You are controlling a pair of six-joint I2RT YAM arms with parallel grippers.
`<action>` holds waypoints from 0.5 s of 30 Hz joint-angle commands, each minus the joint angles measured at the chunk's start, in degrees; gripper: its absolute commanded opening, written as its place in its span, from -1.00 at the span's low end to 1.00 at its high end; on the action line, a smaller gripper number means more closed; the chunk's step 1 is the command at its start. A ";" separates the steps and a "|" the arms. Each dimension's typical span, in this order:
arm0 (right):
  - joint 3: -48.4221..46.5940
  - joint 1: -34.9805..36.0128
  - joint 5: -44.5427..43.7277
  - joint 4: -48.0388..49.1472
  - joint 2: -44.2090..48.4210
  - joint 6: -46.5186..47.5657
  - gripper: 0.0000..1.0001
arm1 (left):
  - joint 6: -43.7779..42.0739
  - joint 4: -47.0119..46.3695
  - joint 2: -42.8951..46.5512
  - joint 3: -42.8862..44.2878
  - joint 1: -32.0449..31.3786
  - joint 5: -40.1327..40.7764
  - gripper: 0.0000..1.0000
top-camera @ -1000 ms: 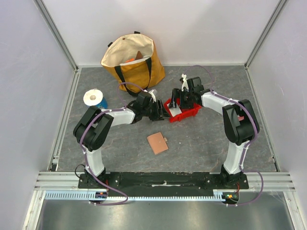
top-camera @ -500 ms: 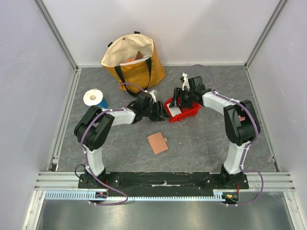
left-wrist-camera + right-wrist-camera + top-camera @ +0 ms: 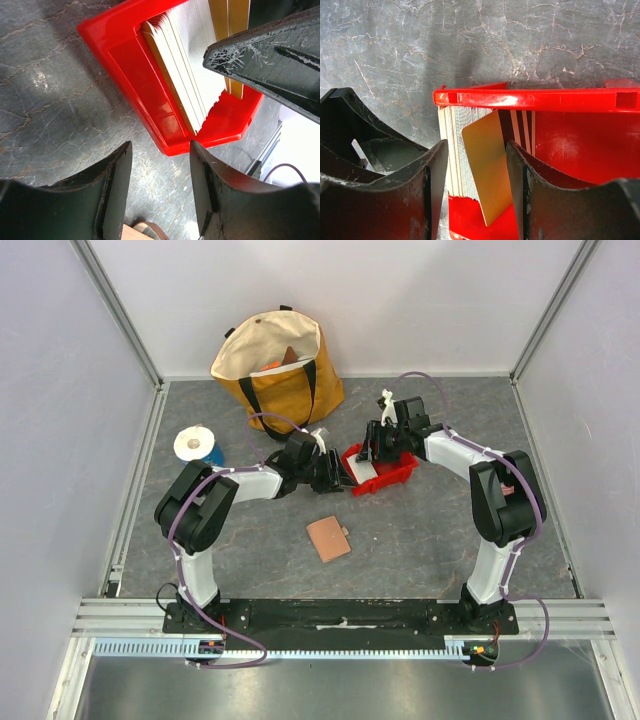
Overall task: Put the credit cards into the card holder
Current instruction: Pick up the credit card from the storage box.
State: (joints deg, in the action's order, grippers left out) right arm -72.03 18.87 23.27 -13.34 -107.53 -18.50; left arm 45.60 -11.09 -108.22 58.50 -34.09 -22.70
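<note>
**Grippers.** The left gripper (image 3: 160,146) is about half open with nothing between its fingers. It sits low at the 9 o'clock end of the red bin (image 3: 535,98), with the bin's corner just ahead of the fingertips. I judge it is posted there to brace the bin against sliding, though I cannot confirm contact.

The right gripper (image 3: 476,146) reaches into the bin from the 12 o'clock side with its jaws apart. One yellowish card (image 3: 487,170) stands between them. In the right wrist view a gap shows between this card and the 9 o'clock finger, so I read the card as straddled and not yet pinched.

**Task items.** The credit cards (image 3: 185,70) stand on edge as a packed stack inside the bin, leaning to one side. The yellowish card sits proud of the stack, which makes it the natural one to take. The card holder (image 3: 328,538) lies flat on the table (image 3: 440,550) at 7 o'clock from the bin, well apart from both grippers.

**Not verifiable.**
- The holder looks folded shut and its slots are not in view. I judge it will need opening before any card goes in.
- From above, the arms cover most of the bin.
- I cannot count the stack or pick out a blue card.
- Dark stripes behind the yellowish card are unidentifiable.
- I cannot see whether the 3 o'clock finger touches the card.
</note>
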 commanded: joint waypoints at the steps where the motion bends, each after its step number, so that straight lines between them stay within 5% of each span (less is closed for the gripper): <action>1: 0.31 -0.24 1.17 1.04 2.50 -0.39 0.13 | 1.50 -2.18 -0.41 0.39 0.25 -0.94 0.11; 15: 0.31 -1.56 3.54 0.95 3.02 -0.75 -0.26 | 1.59 -2.18 -0.85 0.83 0.16 -1.38 0.10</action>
State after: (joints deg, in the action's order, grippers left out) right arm -72.01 17.65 24.21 -13.37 -106.91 -18.63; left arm 45.63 -11.09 -108.22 58.50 -34.09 -22.87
